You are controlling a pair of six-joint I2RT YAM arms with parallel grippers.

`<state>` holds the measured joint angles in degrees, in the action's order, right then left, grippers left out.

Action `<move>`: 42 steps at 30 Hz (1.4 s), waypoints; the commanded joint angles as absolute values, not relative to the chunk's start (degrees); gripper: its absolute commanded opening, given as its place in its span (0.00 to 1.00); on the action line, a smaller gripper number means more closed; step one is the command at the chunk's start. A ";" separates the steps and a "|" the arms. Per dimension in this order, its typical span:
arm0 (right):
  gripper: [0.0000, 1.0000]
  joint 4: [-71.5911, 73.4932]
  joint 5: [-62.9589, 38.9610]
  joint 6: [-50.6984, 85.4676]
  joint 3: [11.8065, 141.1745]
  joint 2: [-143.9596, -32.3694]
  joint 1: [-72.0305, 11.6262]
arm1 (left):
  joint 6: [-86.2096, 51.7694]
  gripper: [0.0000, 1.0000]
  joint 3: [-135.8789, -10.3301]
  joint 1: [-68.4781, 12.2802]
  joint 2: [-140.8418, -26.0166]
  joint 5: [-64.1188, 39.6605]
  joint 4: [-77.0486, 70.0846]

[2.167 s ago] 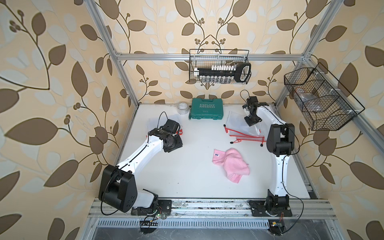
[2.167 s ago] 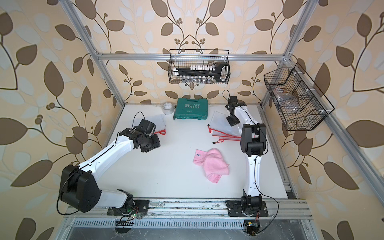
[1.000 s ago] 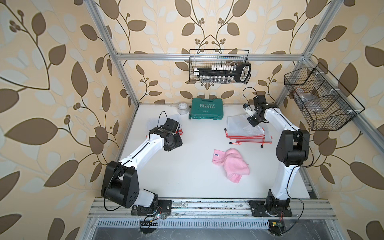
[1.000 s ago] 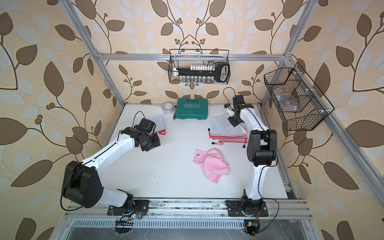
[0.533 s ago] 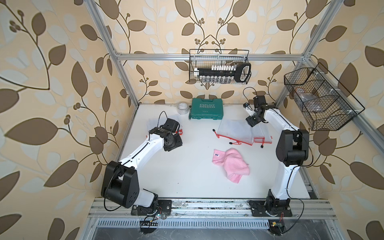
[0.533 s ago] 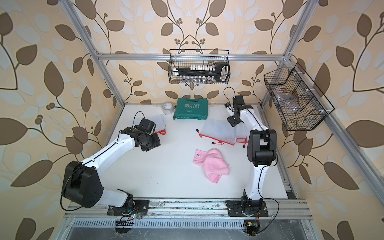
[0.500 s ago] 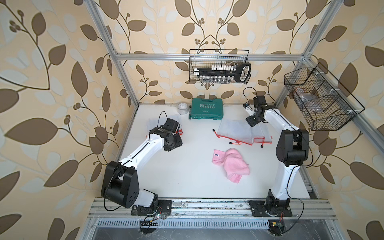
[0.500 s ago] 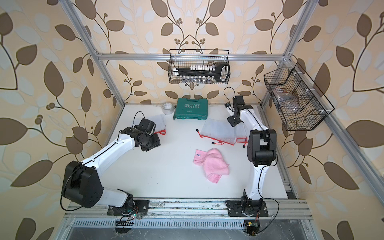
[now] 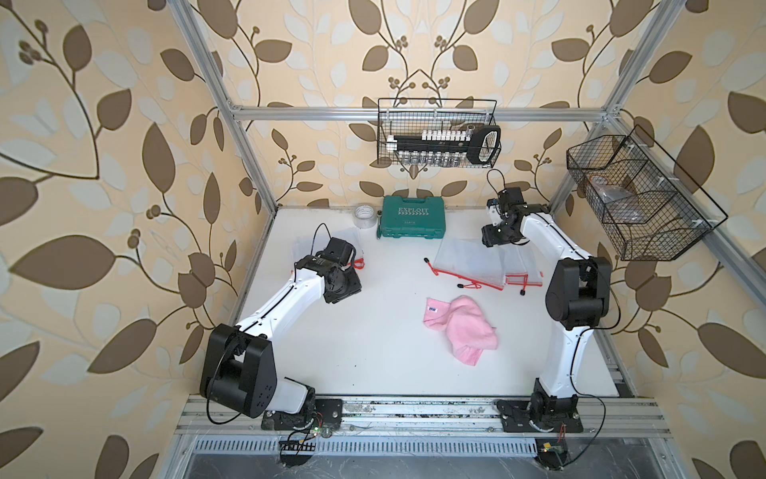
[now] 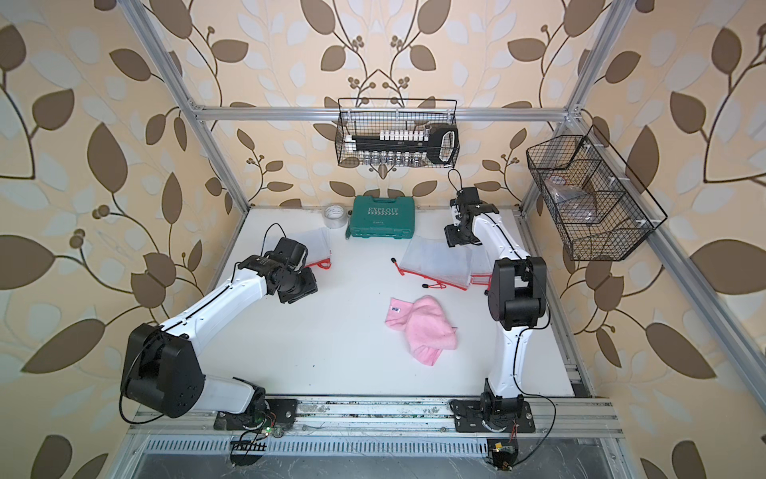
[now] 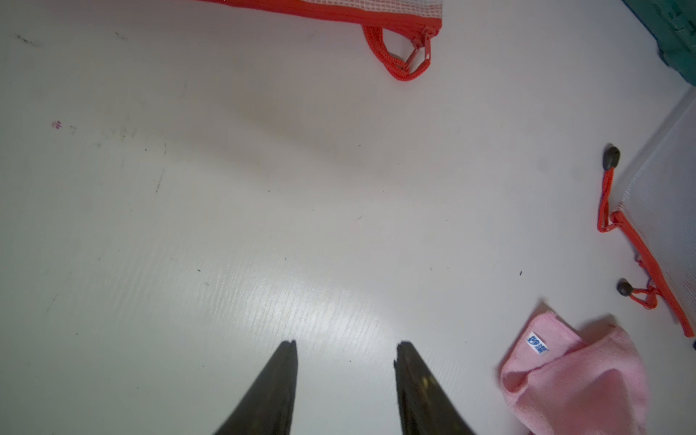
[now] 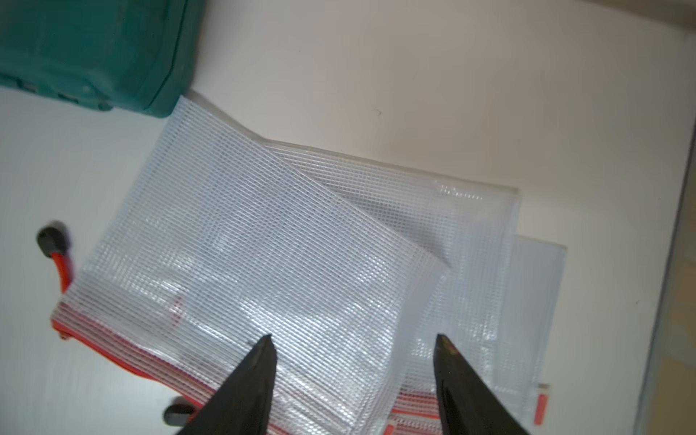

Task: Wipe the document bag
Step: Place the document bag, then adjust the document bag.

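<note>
A clear mesh document bag [image 9: 468, 263] with a red zipper lies skewed on top of two more such bags [image 9: 522, 269] at the table's far right. My right gripper [image 9: 491, 238] hovers over its far edge. In the right wrist view it [image 12: 352, 341] is open, with nothing between the fingers and the top bag [image 12: 263, 256] beneath. Another document bag [image 9: 315, 244] lies at the far left, partly hidden by my left arm. My left gripper [image 9: 344, 286] is open over bare table [image 11: 346, 344]. A crumpled pink cloth [image 9: 460, 327] lies in front of the stack, and the left wrist view shows it too [image 11: 576, 380].
A green tool case [image 9: 411, 216] and a tape roll [image 9: 364, 211] stand by the back wall. A wire basket [image 9: 439, 137] hangs on the back wall and another [image 9: 638, 203] on the right wall. The right arm's upright link [image 9: 576, 290] stands beside the stack.
My right gripper has opened and let go of the top document bag, which now lies shifted left across the stack. The left arm has not moved.
</note>
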<state>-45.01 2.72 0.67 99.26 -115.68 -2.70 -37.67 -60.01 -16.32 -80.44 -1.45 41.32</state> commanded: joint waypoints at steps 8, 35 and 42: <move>0.74 -39.35 -7.60 25.99 66.61 -94.14 1.84 | -38.06 0.46 -55.73 -15.29 -77.45 -3.68 38.04; 0.30 0.65 -27.24 42.55 43.71 -100.01 11.53 | -37.01 0.48 -56.21 -14.15 -75.81 -0.81 39.55; 0.07 -13.48 -21.27 35.71 47.51 -93.02 11.60 | -37.09 0.48 -56.42 -13.54 -75.54 -0.87 39.20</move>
